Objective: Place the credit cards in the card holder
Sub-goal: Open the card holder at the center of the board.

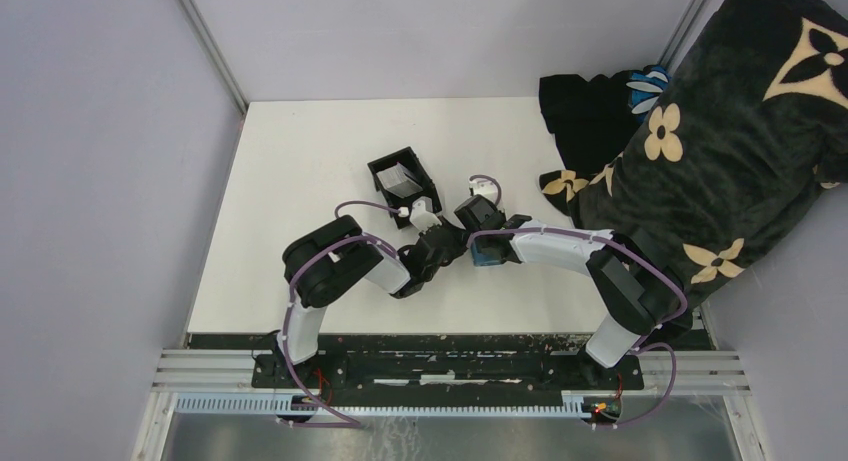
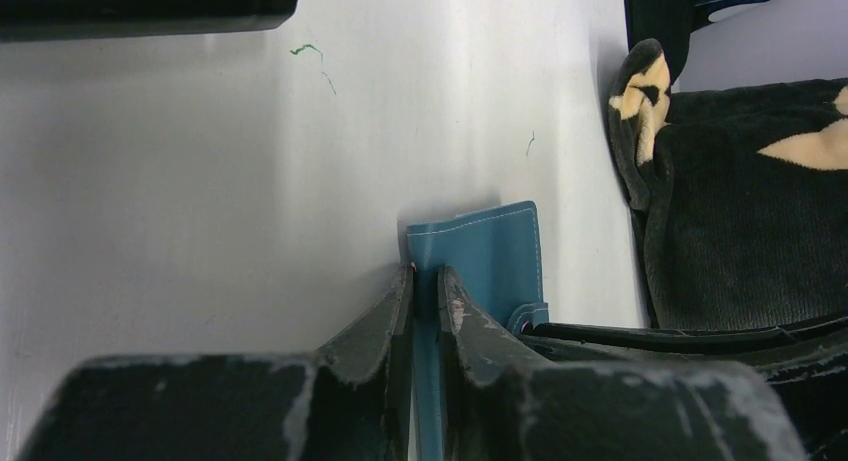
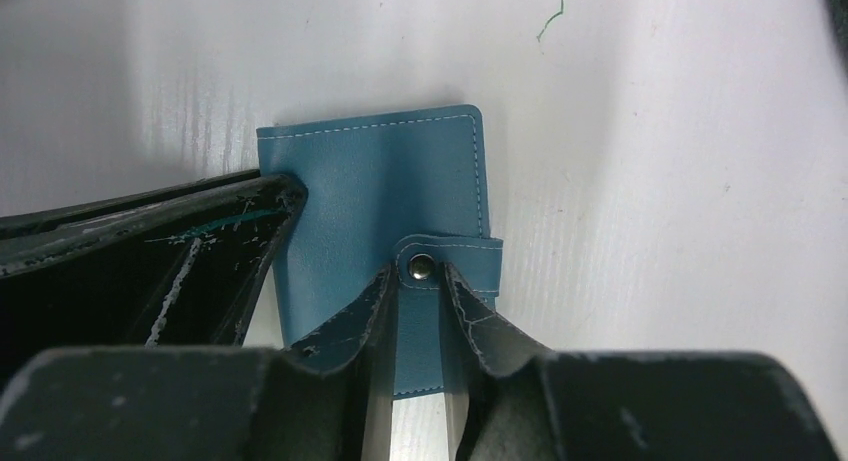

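The card holder (image 1: 488, 252), a teal-blue wallet, lies between my two grippers at the table's middle. My left gripper (image 2: 427, 281) is shut on its left edge (image 2: 490, 246). My right gripper (image 3: 420, 281) has its fingers a narrow gap apart, closed in on either side of the metal snap (image 3: 421, 267) on the wallet's closing tab; the wallet (image 3: 370, 171) looks folded shut. The credit cards (image 1: 403, 184), pale grey-white, stand inside the black open-topped box (image 1: 383, 168) behind the left gripper (image 1: 452, 245).
The black box's edge shows at the top left of the left wrist view (image 2: 150, 6). A dark blanket with cream flower patterns (image 1: 720, 151) covers the table's right side, close to the wallet (image 2: 740, 221). Grey walls enclose the white table (image 1: 300, 181).
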Action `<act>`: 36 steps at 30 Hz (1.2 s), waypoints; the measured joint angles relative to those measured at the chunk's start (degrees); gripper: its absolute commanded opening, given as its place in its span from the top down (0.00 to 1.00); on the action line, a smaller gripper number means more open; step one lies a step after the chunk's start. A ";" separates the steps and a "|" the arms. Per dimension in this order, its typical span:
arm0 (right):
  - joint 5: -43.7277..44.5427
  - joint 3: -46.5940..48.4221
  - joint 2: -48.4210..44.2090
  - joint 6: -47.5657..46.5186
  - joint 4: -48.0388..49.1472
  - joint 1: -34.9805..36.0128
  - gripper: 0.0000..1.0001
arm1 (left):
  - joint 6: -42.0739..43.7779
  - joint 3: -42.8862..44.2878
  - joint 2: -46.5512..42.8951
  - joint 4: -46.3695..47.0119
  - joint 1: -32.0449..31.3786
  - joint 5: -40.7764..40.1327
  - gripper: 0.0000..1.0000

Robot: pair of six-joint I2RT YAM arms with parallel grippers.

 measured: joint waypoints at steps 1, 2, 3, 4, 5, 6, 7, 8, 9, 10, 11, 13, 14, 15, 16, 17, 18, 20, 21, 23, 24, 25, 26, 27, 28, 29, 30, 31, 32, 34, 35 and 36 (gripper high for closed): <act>0.17 0.00 0.00 0.11 -0.09 -0.02 0.78 | 0.00 0.00 0.02 0.00 0.00 0.09 0.91; 0.31 0.00 0.00 0.39 -0.17 -0.02 0.81 | 0.00 0.00 0.02 0.00 -0.02 0.09 0.91; 0.37 0.02 0.00 0.50 -0.24 -0.02 0.83 | 0.00 0.00 0.02 -0.02 -0.02 0.09 0.91; 0.46 0.02 0.00 0.63 -0.31 -0.02 0.84 | 0.00 0.00 0.02 -0.02 -0.02 0.09 0.91; 0.57 0.02 0.00 0.72 -0.35 -0.02 0.85 | 0.00 0.00 0.02 -0.02 -0.02 0.09 0.91; 0.68 0.02 0.00 0.90 -0.39 -0.02 0.86 | 0.00 0.00 0.02 -0.02 -0.02 0.09 0.92; 0.70 0.02 0.00 0.98 -0.44 -0.04 0.87 | 0.00 0.00 0.02 -0.04 -0.02 0.09 0.91; 0.70 0.02 -0.04 1.07 -0.46 -0.07 0.87 | 0.00 0.00 0.02 -0.04 -0.02 0.09 0.91; 0.63 0.02 -0.11 1.14 -0.48 -0.11 0.88 | 0.00 0.02 0.02 -0.07 -0.02 0.09 0.91; 0.59 0.02 -0.20 1.14 -0.55 -0.17 0.89 | 0.00 0.02 0.02 -0.09 -0.02 0.13 0.91; 0.42 -0.02 -0.33 1.16 -0.79 -0.33 0.89 | 0.00 0.11 0.11 -0.07 -0.07 0.22 0.91; -0.13 -0.31 -0.87 1.18 -1.14 -0.87 0.90 | 0.00 0.42 0.37 -0.02 -0.28 0.46 0.91; -0.46 -0.55 -1.25 1.18 -1.40 -1.20 0.91 | 0.00 0.63 0.55 0.00 -0.39 0.68 0.91; -0.83 -0.76 -1.60 1.18 -1.66 -1.60 0.91 | 0.00 0.87 0.72 0.04 -0.44 0.98 0.91; -1.18 -0.96 -1.92 1.22 -1.86 -1.95 0.92 | 0.00 1.03 0.79 0.04 -0.48 1.11 0.92; -1.68 -1.22 -2.25 1.40 -1.86 -2.36 0.92 | 0.00 1.11 0.79 -0.09 -0.52 1.29 0.92; -2.05 -1.42 -2.49 1.49 -1.79 -2.67 0.92 | 0.00 1.14 0.83 -0.09 -0.59 1.33 0.92; -3.08 -1.90 -3.10 1.77 -1.57 -3.37 0.93 | 0.00 1.16 0.87 -0.07 -0.68 1.42 0.92; -3.82 -2.29 -3.48 2.01 -1.20 -3.80 0.93 | 0.00 1.18 0.87 -0.09 -0.68 1.42 0.92; -5.14 -3.04 -4.28 2.49 -0.50 -4.61 0.94 | 0.00 1.20 0.87 -0.11 -0.68 1.53 0.92; -5.95 -3.54 -4.79 2.78 -0.04 -5.11 0.94 | 0.00 1.22 0.87 -0.15 -0.68 1.57 0.92; -6.71 -3.98 -5.25 2.99 0.31 -5.64 0.97 | 0.00 1.29 0.96 -0.28 -0.68 1.60 0.92; -7.37 -4.35 -5.66 3.26 0.57 -6.14 0.98 | -0.02 1.40 1.09 -0.26 -0.70 1.57 0.92; -7.89 -4.66 -6.01 3.52 0.74 -6.58 0.98 | 0.00 1.51 1.18 -0.28 -0.70 1.57 0.92; -8.46 -5.03 -6.40 3.78 0.98 -6.99 0.98 | -0.02 1.66 1.31 -0.28 -0.79 1.57 0.92; -9.11 -5.57 -6.93 4.04 1.36 -7.52 0.98 | -0.04 1.79 1.42 -0.26 -0.83 1.57 0.93; -9.46 -5.88 -7.23 4.20 1.57 -7.76 0.98 | -0.04 1.88 1.51 -0.28 -0.90 1.55 0.93; -9.88 -6.23 -7.61 4.39 1.84 -8.07 0.98 | -0.04 1.95 1.55 -0.28 -0.94 1.55 0.93; -10.40 -6.58 -8.02 4.59 1.97 -8.39 0.98 | -0.07 2.01 1.62 -0.28 -0.96 1.55 0.93; -11.28 -7.15 -8.79 5.05 2.16 -8.94 0.98 | -0.46 2.12 1.68 -0.35 -1.05 1.55 0.93; -11.82 -7.41 -9.22 5.27 2.21 -9.25 0.98 | -0.83 2.16 1.73 -0.48 -1.05 1.55 0.93; -11.67 -7.61 -9.60 5.31 1.88 -9.55 0.98 | -1.09 2.19 1.73 -0.63 -1.05 1.51 0.93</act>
